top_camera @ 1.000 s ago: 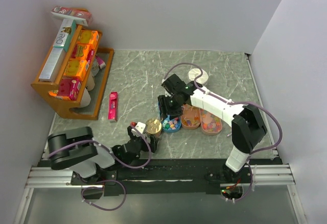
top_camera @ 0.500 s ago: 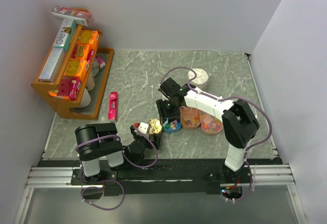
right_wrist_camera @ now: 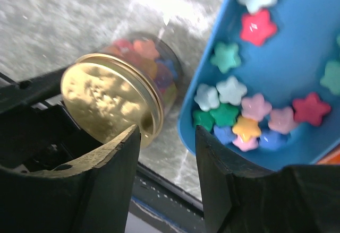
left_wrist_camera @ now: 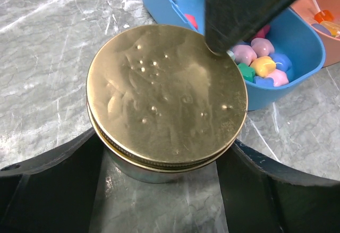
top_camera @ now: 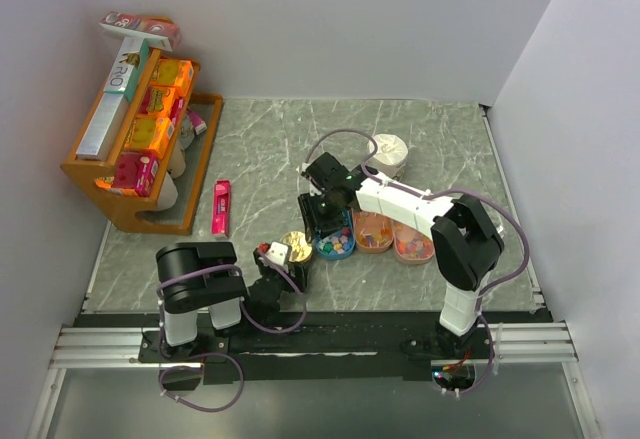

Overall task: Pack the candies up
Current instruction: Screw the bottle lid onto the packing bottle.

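round glass jar [left_wrist_camera: 151, 175] with a shiny gold lid [left_wrist_camera: 167, 95], dimpled on top, upright on the grey marbled table [left_wrist_camera: 42, 26]. small smooth star candies [right_wrist_camera: 245, 117] in pink, green, yellow, blue and red, heaped in a blue plastic tray [left_wrist_camera: 300, 76] just beside the jar; more seen through the glass. left gripper [left_wrist_camera: 162, 153] low, black fingers closed against the jar's sides. right gripper [right_wrist_camera: 166, 137] tipped down over jar and tray, fingers apart, holding nothing.
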